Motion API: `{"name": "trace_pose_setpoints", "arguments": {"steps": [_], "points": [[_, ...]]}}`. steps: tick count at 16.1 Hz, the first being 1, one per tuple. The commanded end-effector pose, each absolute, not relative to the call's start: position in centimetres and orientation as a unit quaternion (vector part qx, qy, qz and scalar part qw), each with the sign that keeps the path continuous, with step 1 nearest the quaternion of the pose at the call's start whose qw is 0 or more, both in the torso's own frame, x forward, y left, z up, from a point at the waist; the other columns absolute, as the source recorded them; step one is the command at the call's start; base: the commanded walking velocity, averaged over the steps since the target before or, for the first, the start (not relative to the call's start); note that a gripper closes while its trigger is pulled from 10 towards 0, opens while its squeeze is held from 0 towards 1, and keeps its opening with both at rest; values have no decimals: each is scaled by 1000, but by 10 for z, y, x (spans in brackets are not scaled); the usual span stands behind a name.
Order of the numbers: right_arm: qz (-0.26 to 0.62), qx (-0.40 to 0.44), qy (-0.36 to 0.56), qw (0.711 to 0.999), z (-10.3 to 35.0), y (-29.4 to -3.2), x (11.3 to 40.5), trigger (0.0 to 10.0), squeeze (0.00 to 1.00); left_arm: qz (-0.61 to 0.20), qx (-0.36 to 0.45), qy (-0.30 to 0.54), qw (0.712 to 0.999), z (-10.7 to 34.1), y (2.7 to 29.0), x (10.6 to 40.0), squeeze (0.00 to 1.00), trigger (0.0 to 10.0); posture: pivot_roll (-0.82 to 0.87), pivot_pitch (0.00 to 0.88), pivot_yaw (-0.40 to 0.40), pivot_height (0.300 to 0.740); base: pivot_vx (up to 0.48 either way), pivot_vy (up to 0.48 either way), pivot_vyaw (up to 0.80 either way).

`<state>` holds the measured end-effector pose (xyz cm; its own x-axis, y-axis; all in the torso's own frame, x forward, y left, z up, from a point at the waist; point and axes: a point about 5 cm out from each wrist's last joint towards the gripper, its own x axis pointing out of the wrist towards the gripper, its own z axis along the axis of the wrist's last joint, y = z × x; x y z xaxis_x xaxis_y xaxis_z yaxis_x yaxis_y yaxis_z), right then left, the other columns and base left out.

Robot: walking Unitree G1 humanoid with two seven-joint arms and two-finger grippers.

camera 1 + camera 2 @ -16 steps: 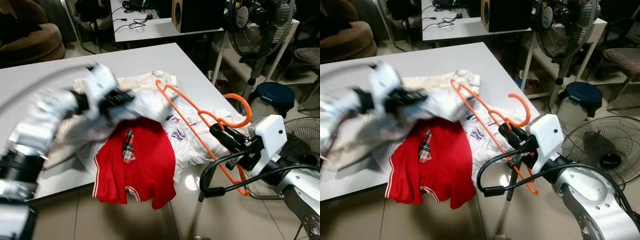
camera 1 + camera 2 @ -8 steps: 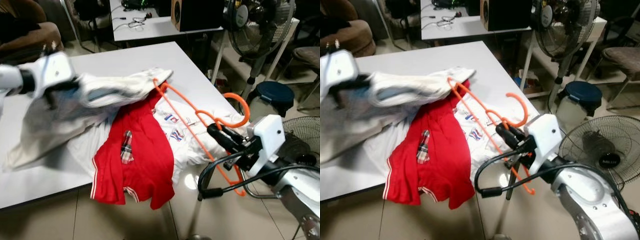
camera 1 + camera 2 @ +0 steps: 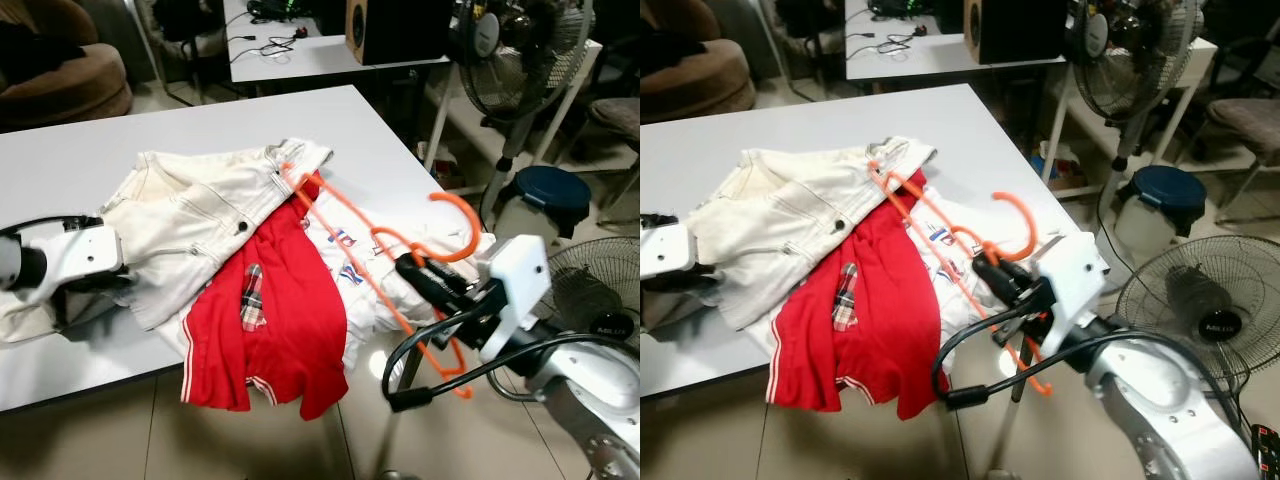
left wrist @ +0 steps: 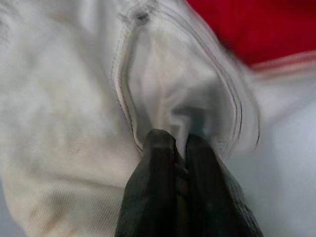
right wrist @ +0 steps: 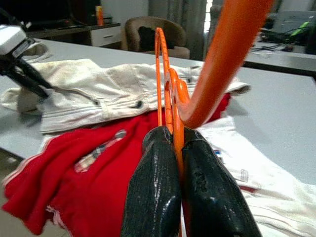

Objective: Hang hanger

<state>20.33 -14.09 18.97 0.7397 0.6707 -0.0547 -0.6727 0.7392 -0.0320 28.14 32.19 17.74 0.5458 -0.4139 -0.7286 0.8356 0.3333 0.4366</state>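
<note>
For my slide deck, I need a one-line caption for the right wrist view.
Right gripper shut on the orange hanger, above red shirt and white jacket on the table.

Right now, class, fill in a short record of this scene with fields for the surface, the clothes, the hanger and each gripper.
surface: white table
clothes: cream denim jacket overlapping a red shirt, white printed garment beneath
hanger: orange hanger, far end at the jacket's collar, hook end raised off the table edge
left gripper: left gripper, jaws shut on the cream denim jacket
right gripper: right gripper, jaws shut on the orange hanger below its hook
</note>
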Motion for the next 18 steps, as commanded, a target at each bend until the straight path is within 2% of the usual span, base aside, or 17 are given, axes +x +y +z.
{"name": "trace_pose_setpoints", "arguments": {"steps": [1, 3, 6, 7, 9, 11, 12, 13, 14, 15, 16, 17, 18], "points": [[371, -23, 2, 928, 195, -136, 202, 10000, 0, -402, 384, 226, 799, 183, 315, 282, 1000, 10000, -193, 0, 35, 740, 0, 0, 0], [373, -23, 3, 928, 194, -135, 203, 10000, 0, -392, 359, 164, 831, 189, 303, 285, 1000, 10000, -187, 0, 24, 740, 0, 0, 0], [378, -20, -5, 926, 197, -132, 206, 10000, 0, -352, 379, 115, 848, 211, 304, 292, 1000, 10000, -175, 0, 8, 740, 0, 0, 0], [376, -17, -6, 927, 196, -133, 210, 10000, 0, -331, 353, 62, 873, 234, 296, 298, 1000, 10000, -163, 0, 4, 740, 0, 0, 0], [371, -14, -13, 928, 198, -133, 211, 10000, 0, -342, 314, 14, 886, 248, 279, 303, 1000, 10000, -175, 0, 15, 740, 0, 0, 0], [359, -16, -15, 933, 199, -137, 213, 10000, 0, -351, 300, -1, 887, 252, 268, 307, 1000, 10000, -180, 0, 18, 740, 0, 0, 0], [339, -27, -14, 940, 199, -142, 214, 10000, 0, -362, 349, 40, 863, 241, 260, 315, 1000, 10000, -199, 0, 38, 740, 0, 0, 0], [334, -33, -10, 942, 198, -145, 212, 10000, 0, -366, 359, 58, 856, 236, 258, 315, 1000, 10000, -208, 0, 46, 740, 0, 0, 0], [323, -35, -7, 946, 197, -148, 210, 10000, 0, -373, 327, 41, 867, 234, 248, 320, 1000, 10000, -211, 0, 48, 740, 0, 0, 0], [318, -31, -6, 948, 197, -150, 209, 10000, 0, -385, 267, 28, 883, 228, 228, 327, 0, 10000, -212, 0, 51, 740, 0, 0, 0], [316, -28, -5, 948, 197, -150, 207, 10000, 0, -393, 227, 29, 890, 216, 207, 333, 0, 10000, -214, 0, 59, 740, 0, 0, 0], [316, -28, -4, 948, 197, -150, 206, 10000, 0, -402, 208, 38, 891, 209, 198, 333, 0, 10000, -217, 0, 65, 740, 0, 0, 0], [325, -27, 8, 945, 193, -148, 201, 10000, 0, -424, 178, 80, 884, 174, 156, 335, 0, 10000, -222, 0, 73, 740, 0, 0, 0]]}}
